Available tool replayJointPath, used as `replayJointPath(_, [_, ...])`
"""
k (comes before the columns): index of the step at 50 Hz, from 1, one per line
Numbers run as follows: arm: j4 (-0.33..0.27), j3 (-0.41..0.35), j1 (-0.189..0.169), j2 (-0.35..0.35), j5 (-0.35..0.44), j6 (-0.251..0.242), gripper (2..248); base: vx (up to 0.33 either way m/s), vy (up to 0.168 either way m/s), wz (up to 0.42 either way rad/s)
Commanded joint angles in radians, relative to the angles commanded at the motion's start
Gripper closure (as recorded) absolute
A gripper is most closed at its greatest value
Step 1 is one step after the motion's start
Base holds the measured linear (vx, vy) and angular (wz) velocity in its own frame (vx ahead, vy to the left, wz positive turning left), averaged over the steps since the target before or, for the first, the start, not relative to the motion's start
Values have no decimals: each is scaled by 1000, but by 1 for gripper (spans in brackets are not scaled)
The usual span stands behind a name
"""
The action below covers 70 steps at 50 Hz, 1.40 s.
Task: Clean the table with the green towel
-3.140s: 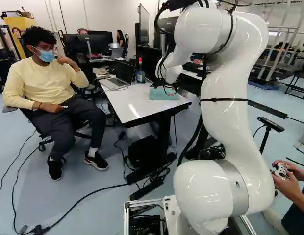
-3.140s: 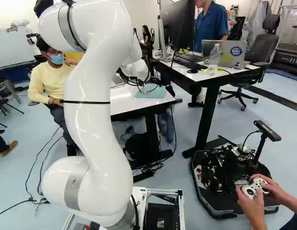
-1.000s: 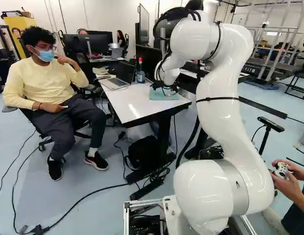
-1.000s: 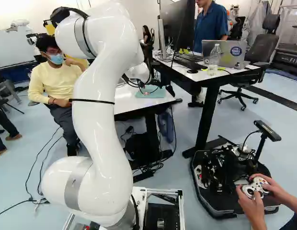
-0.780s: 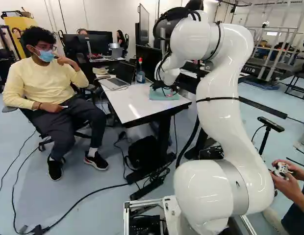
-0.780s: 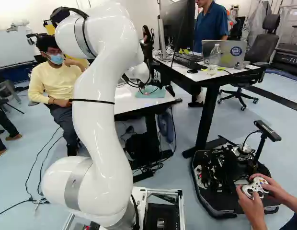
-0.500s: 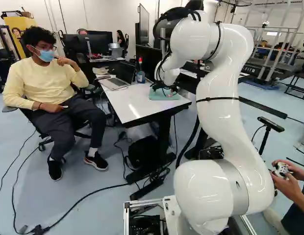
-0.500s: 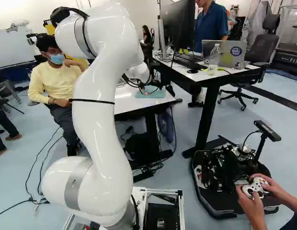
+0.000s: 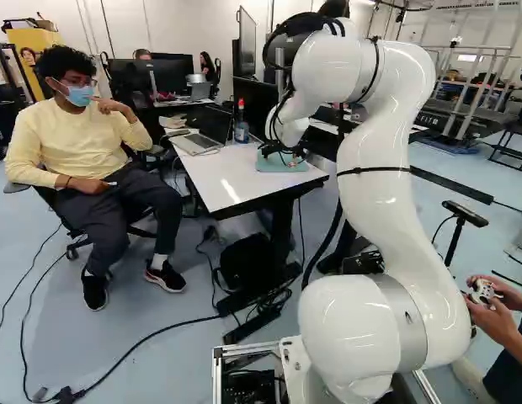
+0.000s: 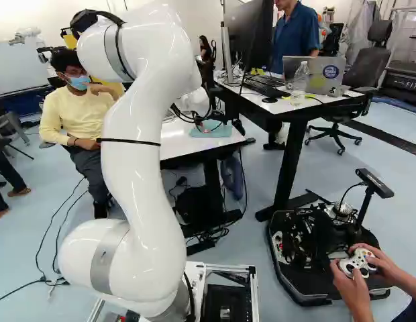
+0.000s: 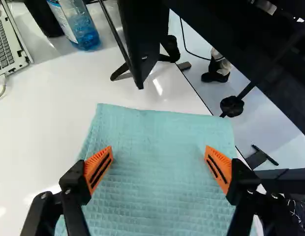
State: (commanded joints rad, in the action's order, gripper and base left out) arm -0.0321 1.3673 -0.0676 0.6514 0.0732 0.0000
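Lined up over green towel (image 11: 157, 196) with gripper (image 11: 158, 147) spread, released; apparently left: grasping, then wiping table (image 11: 44, 123) around towel.

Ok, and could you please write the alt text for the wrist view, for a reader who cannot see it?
An open black gripper with orange pads over a green towel spread on a white table; whether the pads touch the towel cannot be told. Beyond the towel are a bottle of blue liquid and part of a laptop.
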Motion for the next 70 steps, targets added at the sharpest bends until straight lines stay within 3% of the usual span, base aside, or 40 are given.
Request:
replayJointPath(31, [0,0,0,0,0,0,9,0,0,0])
replayJointPath(32, [0,0,0,0,0,0,23,0,0,0])
replayJointPath(36, [0,0,0,0,0,0,23,0,0,0])
replayJointPath(37, [0,0,0,0,0,0,35,0,0,0])
replayJointPath(41, [0,0,0,0,0,0,35,0,0,0])
replayJointPath(42, [0,0,0,0,0,0,47,0,0,0])
replayJointPath(52, [0,0,0,0,0,0,58,0,0,0])
replayJointPath(53, [0,0,0,0,0,0,70,0,0,0])
replayJointPath(57, [0,0,0,0,0,0,70,0,0,0])
replayJointPath(58, [0,0,0,0,0,0,80,0,0,0])
replayJointPath(62, [0,0,0,0,0,0,80,0,0,0])
replayJointPath(63, [0,0,0,0,0,0,91,0,0,0])
replayJointPath(70, [0,0,0,0,2,0,103,0,0,0])
